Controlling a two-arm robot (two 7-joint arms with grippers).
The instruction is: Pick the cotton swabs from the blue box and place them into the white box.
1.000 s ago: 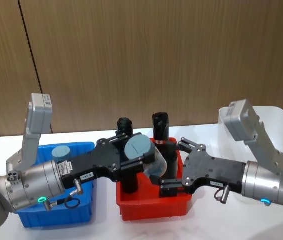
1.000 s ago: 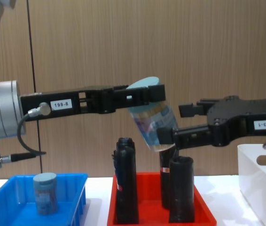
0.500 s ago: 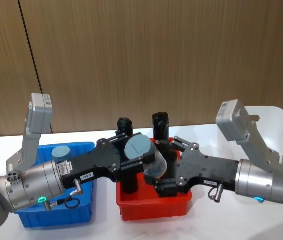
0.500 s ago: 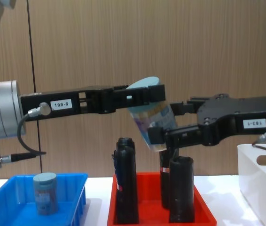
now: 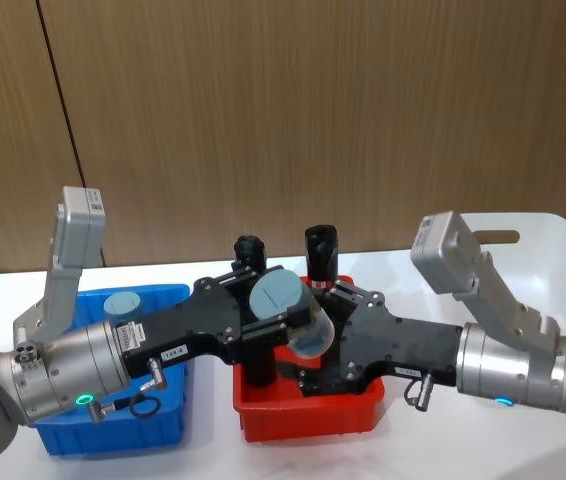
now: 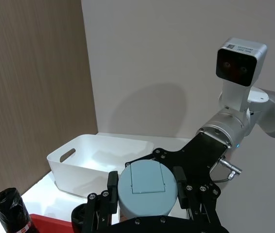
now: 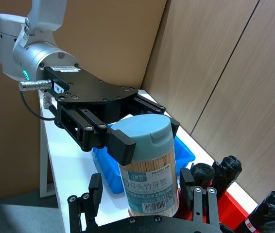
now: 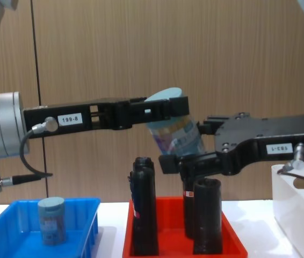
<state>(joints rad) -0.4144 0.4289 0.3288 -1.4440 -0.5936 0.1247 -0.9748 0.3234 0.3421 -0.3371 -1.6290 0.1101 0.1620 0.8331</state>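
At the far left of the white counter [image 5: 433, 450] we see the blue box [image 8: 77, 202], with one cotton swab jar [image 8: 51, 219] standing upright inside it. Reaching rightward from there, the left tool [image 8: 165, 107] is clamped on the pale lid of another jar, the held cotton swab jar [image 8: 176, 137]. That jar hangs tilted in the air above the red tray [image 8: 232, 243], over the black rolls [image 8: 144, 209] standing in it. From the right, the right tool [image 8: 184, 144] has its fingers apart, straddling the held jar's lower body; we cannot tell whether they touch it. Furthest right sits the white box [image 5: 538, 245].
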